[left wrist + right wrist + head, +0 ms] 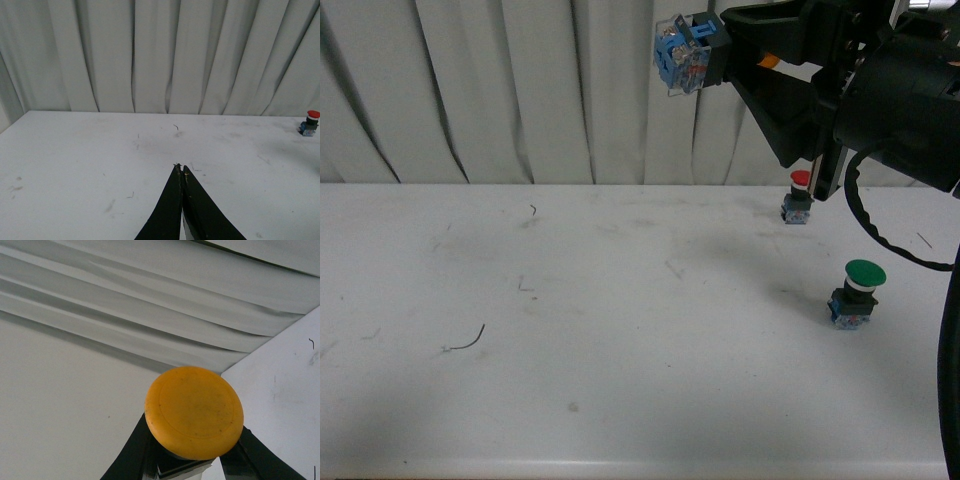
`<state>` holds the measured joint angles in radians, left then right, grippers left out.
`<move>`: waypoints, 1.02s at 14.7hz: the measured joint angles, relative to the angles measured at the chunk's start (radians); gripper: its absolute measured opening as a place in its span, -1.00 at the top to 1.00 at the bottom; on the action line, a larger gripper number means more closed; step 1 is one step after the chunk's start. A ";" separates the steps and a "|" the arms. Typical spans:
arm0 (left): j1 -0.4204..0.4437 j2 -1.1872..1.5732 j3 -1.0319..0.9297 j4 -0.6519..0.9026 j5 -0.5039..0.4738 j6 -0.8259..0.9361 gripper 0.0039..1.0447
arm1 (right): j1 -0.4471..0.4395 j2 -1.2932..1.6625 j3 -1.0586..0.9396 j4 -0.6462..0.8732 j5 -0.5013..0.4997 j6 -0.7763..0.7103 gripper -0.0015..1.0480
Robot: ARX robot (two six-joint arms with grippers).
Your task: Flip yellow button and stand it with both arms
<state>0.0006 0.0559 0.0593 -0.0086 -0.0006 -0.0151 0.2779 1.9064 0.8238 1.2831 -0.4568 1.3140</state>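
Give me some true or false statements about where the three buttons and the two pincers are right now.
1. The right pincer holds the yellow button up off the table. True.
2. The left pincer is open. False: its tips are together, holding nothing.
3. The green button stands cap up on the table. True.
4. The red button is nearer the camera than the green one. False: it stands farther back, by the curtain.

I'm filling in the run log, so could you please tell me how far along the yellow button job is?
Done: the yellow button is off the table, clamped in the right gripper. In hand: it hangs high, blue base pointing sideways. Left: the left gripper is shut, empty, above the table, so the two-arm flip and standing it up are not yet done.
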 joint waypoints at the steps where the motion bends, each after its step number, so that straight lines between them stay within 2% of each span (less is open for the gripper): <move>1: 0.000 -0.007 -0.005 0.000 0.000 0.000 0.97 | 0.004 0.000 0.000 -0.001 0.000 -0.001 0.44; 9: 0.000 -0.048 -0.050 0.005 0.000 0.000 0.97 | 0.010 0.000 -0.002 0.000 0.003 -0.008 0.45; 10: 0.000 -0.048 -0.050 0.005 0.000 0.000 0.65 | 0.010 0.000 -0.002 0.000 0.003 -0.048 0.45; 11: 0.000 -0.048 -0.050 0.005 0.000 0.000 0.27 | 0.013 -0.013 -0.002 -0.006 0.030 -0.154 0.45; 14: 0.000 -0.048 -0.050 0.005 0.000 0.000 -0.22 | 0.015 -0.063 0.039 -0.216 0.166 -0.426 0.45; 15: 0.000 -0.048 -0.050 0.005 0.000 0.000 -0.46 | 0.000 -0.063 0.071 -0.330 0.255 -0.578 0.45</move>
<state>0.0006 0.0074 0.0097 -0.0036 -0.0006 -0.0147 0.2775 1.8431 0.8951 0.9531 -0.2016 0.7361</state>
